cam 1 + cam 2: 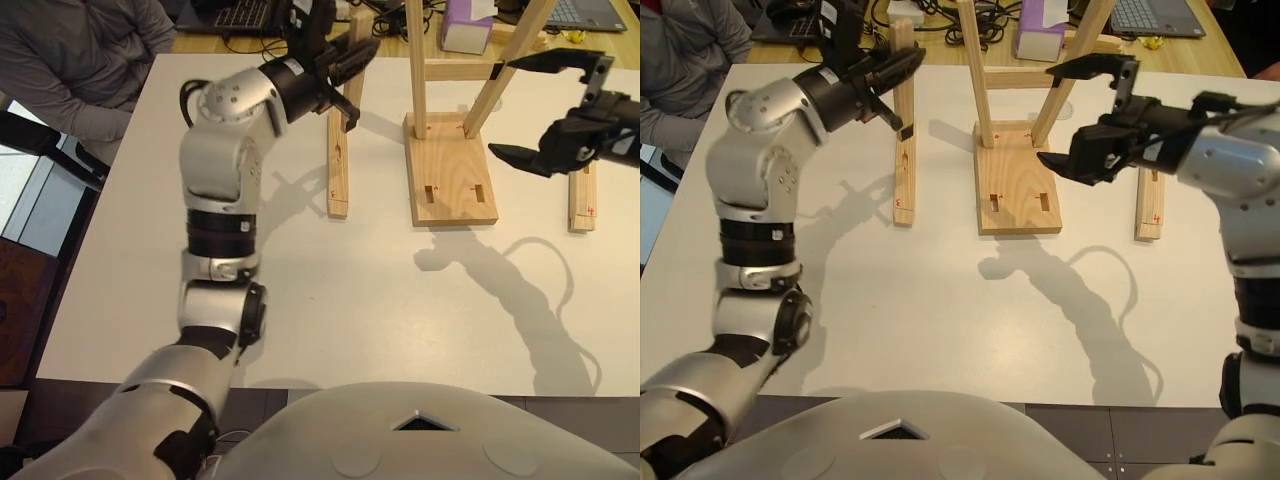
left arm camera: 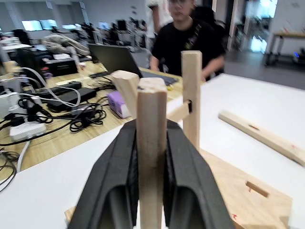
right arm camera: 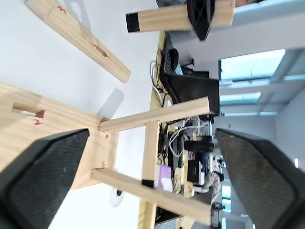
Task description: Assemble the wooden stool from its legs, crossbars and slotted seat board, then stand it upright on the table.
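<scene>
Left claw (image 2: 151, 131): clamped on upright crossbar (image 1: 339, 175).
Right claw (image 1: 503, 110): wide open, empty.
Risk: a misaligned leg could jam in the seat board (image 1: 450, 195) slot.

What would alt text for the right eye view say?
A seat board lies on a white table with two legs standing on it. The left gripper grips another wooden piece upright, and the open right gripper hovers near the legs.

purple box (image 1: 466, 25), laptop (image 1: 243, 13) & tangled blk cables (image 2: 86, 114) on the wooden desk (image 2: 50, 147) at far side
</scene>
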### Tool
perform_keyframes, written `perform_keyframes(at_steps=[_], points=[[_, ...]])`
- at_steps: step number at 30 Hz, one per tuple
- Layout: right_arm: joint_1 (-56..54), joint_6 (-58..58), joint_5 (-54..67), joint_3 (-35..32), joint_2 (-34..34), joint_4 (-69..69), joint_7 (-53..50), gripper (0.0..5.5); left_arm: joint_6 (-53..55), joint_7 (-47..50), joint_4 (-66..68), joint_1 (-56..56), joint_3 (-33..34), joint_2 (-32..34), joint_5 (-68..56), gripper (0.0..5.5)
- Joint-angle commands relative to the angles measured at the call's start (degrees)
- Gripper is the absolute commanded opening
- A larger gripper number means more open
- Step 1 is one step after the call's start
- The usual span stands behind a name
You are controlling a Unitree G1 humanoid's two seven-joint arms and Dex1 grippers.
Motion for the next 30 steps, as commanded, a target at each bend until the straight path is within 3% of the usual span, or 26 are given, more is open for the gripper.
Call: perform_keyframes(at_steps=[1, 6, 15, 30], points=[[9.39, 4.49, -0.24, -2.02, 2.78, -4.44, -3.36, 5.40, -8.63, 15.76, -1.04, 5.44, 3.08, -7.30, 2.87, 0.41], [16.96, 2.81, -4.00, 3.38, 7.64, -3.60, -6.12, 5.40, -23.73, 27.90, 8.22, 9.31, 1.48, -12.21, 8.07, 0.41], [15.31, 1.62, -8.31, 7.29, 13.55, 0.81, -9.60, 5.40, -45.95, 38.79, 36.13, 2.30, 5.03, -14.45, 8.00, 0.41], [14.30, 1.28, -9.52, 8.20, 15.67, 2.30, -9.84, 5.40, -52.58, 35.18, 46.11, -3.44, 8.02, -19.57, -4.45, 0.41]])
